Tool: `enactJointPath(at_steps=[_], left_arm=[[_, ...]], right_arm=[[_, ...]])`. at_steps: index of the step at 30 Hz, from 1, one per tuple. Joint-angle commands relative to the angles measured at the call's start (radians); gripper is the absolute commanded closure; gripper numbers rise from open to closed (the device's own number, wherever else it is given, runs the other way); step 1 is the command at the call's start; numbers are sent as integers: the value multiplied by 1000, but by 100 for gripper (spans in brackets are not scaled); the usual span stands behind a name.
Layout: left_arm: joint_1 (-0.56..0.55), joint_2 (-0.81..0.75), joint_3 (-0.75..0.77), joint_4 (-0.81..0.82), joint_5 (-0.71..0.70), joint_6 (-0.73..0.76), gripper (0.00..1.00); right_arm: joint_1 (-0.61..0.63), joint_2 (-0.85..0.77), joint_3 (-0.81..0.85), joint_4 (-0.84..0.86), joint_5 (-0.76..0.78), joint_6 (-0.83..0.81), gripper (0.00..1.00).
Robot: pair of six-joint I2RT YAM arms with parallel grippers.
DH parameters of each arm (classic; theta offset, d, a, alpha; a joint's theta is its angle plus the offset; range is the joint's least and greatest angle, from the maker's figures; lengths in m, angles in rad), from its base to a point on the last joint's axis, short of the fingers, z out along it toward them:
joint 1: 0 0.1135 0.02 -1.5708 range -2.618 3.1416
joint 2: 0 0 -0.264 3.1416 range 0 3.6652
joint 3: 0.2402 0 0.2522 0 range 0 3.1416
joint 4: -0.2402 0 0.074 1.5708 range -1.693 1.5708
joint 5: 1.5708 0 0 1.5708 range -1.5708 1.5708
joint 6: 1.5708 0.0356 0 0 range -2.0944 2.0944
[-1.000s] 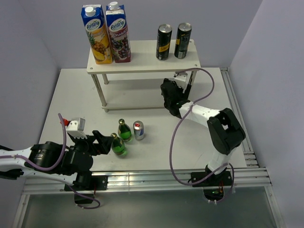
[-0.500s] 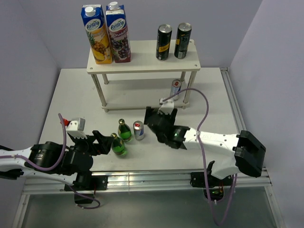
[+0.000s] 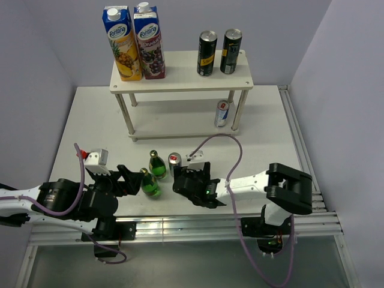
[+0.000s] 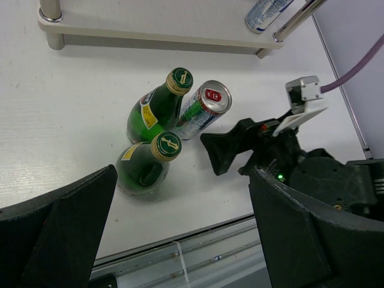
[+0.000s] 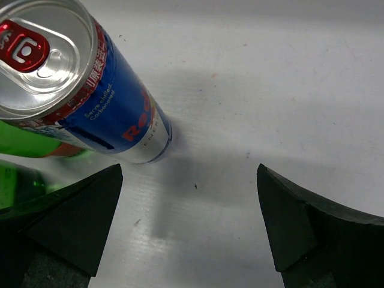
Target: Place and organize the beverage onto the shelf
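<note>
**Four drinks off the top board, two cans set on it**

A white bench (image 3: 90, 132) is enclosed by pale violet walls. At its far side stands the shelf (image 3: 180, 88), a white rack of two boards with rounded corners on thin pale legs.

Six small drinks are counted. Two black-and-yellow cans (image 3: 207, 53) (image 3: 231, 51) are set upright, side by side, at the right end of the top board. Two slim silver-blue cans are seen. One (image 3: 222, 113) is placed on the lower board, just beside the front right leg. The other (image 3: 174, 163), with a red tab on its silver top, is left upright on the bench in front of the shelf. Two green glass bottles with gold caps are found just to its left, the far bottle (image 3: 156, 165) just beside the can and the near bottle (image 3: 148, 182) closer to the arms.

Two tall blue-topped cartons (image 3: 122, 43) (image 3: 150, 41) are kept at the left end of the top board.

The left pincer (image 3: 131, 180) is held wide, with the near bottle just ahead of it. The right pincer (image 3: 180, 182) is likewise spread wide and low, just short of the can on the bench; nothing is gripped by either.
</note>
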Motion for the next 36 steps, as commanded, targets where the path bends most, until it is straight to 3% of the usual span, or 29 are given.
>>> enactJointPath(at_steps=[1,20,26,32,33,35,36], left_arm=[[-7,6,5,0,-4,-3,1],[-7,-15,-1,19,2,17,1],[-8,-21,-2,23,5,22,1],[-8,-23,-2,26,4,25,1],[-8,-23,-4,25,4,23,1],[-8,-20,-2,26,5,25,1],[-10,-20,-2,26,5,27,1]], right_arm=[[0,74,81,90,36,-13,0],[-148,313,171,373,19,-186,0],[-173,345,190,418,34,-224,8],[-207,350,187,445,42,-267,43],[-213,344,182,447,36,-272,58],[-233,315,173,433,43,-267,76],[-239,304,173,394,54,-258,94]])
